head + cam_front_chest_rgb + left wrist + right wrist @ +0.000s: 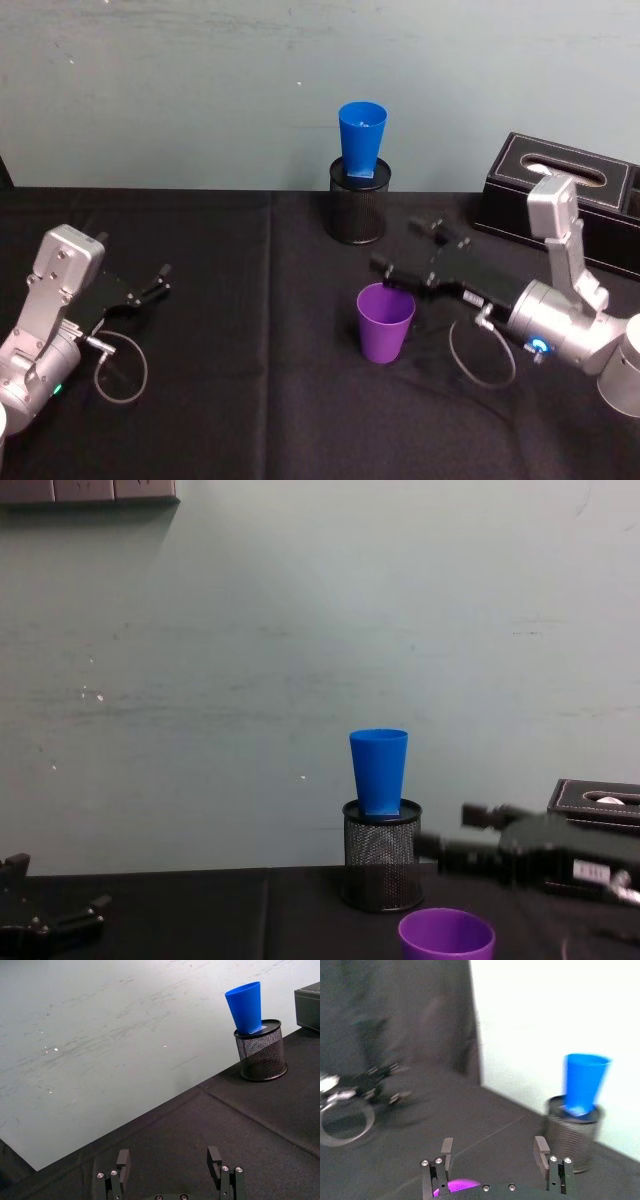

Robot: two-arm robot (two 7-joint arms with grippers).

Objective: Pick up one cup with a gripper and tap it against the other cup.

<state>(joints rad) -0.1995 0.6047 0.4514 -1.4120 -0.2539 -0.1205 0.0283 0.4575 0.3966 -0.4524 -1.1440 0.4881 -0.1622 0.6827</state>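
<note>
Smooth purple tapered plastic cup point(385, 322) upright on black worktop point(250, 400), right hand point(408, 250) spread open just above its rim, holding nothing, bright blue tapered plastic cup point(361, 140) standing on top of black wire-mesh holder point(358, 205) behind

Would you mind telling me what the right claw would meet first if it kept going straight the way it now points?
Probably nothing close: the open right claw sits above the purple cup and points left past the mesh holder; the left claw lies far off. Depth is unclear.
</note>
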